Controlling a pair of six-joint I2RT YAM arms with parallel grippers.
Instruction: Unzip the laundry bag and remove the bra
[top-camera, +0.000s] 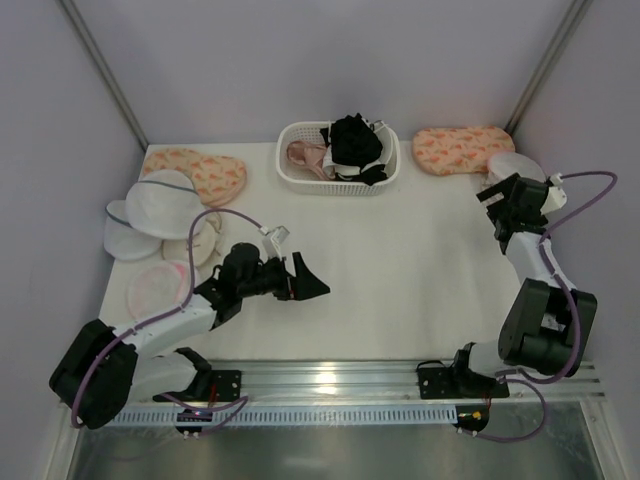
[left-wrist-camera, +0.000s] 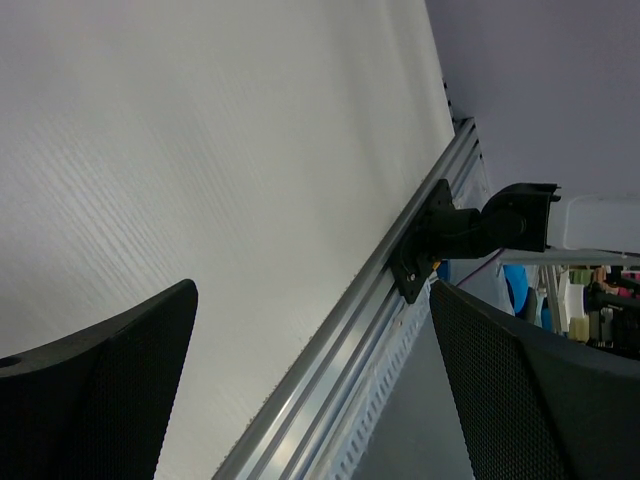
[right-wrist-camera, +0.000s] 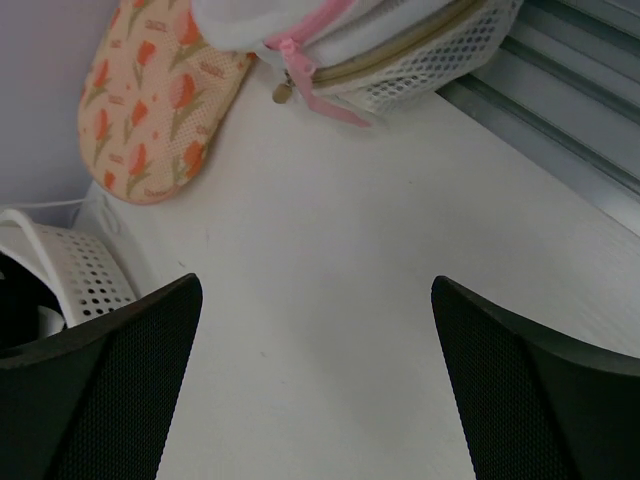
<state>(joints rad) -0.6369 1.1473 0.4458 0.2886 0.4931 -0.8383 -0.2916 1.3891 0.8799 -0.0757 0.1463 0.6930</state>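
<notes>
Near far right corner of table, beside right flowered pouch: laundry bag (top-camera: 158, 288), lying flat, round, no long axis; zip state too small to tell. Pinkish bra (top-camera: 166, 283) showing through mesh. Left gripper (top-camera: 308, 280) spread, empty, aimed toward table middle, away from bag. Right gripper (top-camera: 497, 212) spread, empty, by far right corner, close to bag. Judged: right arm nearer, already by bag.

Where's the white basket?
In the top view, the white basket sits at the far middle of the table, between the left flowered pouch and the right flowered pouch.
</notes>
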